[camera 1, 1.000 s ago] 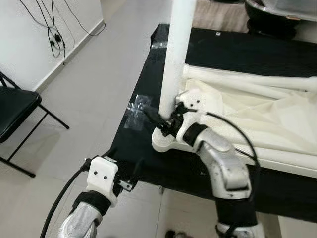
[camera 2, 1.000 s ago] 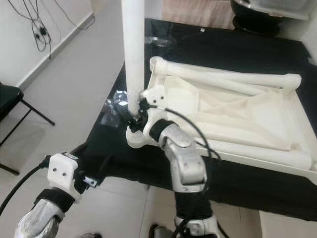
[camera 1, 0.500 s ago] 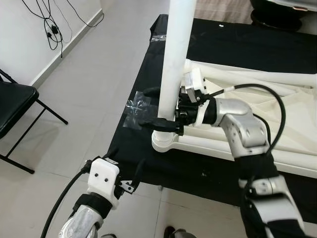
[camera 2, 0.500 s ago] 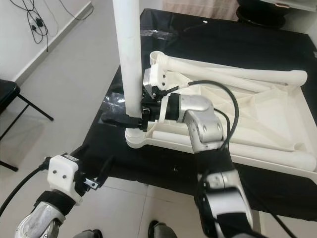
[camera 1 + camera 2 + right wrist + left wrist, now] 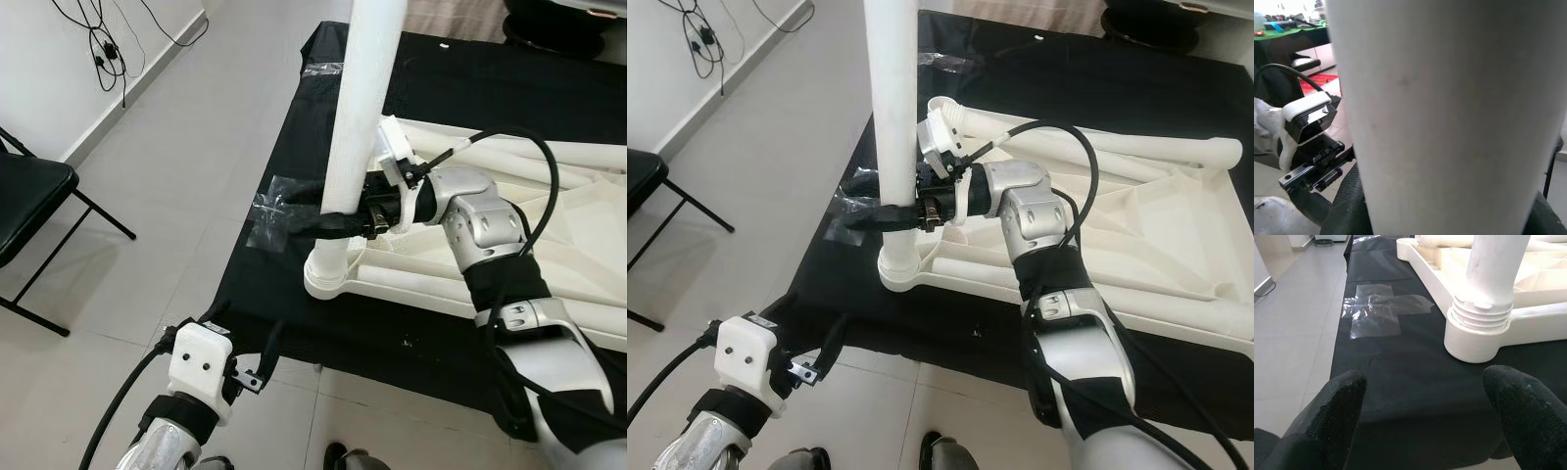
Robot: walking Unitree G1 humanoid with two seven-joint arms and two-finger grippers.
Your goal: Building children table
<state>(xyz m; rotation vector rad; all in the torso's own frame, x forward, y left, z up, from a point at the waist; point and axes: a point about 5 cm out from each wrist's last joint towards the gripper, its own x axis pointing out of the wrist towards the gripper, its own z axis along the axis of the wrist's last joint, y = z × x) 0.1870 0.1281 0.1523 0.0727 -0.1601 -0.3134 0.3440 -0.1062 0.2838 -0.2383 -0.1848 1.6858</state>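
Observation:
A white plastic children's table (image 5: 588, 211) lies upside down on a black-covered surface. One white table leg (image 5: 364, 127) stands upright in the near-left corner socket (image 5: 328, 274). My right gripper (image 5: 328, 217) reaches in from the right and is shut on this leg a little above the socket, one black finger on each side. In the right wrist view the leg (image 5: 1440, 112) is very close. My left gripper (image 5: 242, 328) hangs open at the front edge of the black surface. Its two fingertips (image 5: 1334, 401) point towards the socket (image 5: 1476, 333), apart from it.
Three more white legs (image 5: 509, 142) lie inside the upturned table. A patch of clear tape (image 5: 274, 211) sits on the black cover left of the socket. A black folding chair (image 5: 24, 206) stands on the tiled floor at left. Cables (image 5: 98, 44) hang by the wall.
My right arm has swung round from below to the right of the leg. Its fingers have moved from the leg's base to a little higher. The left gripper stays put.

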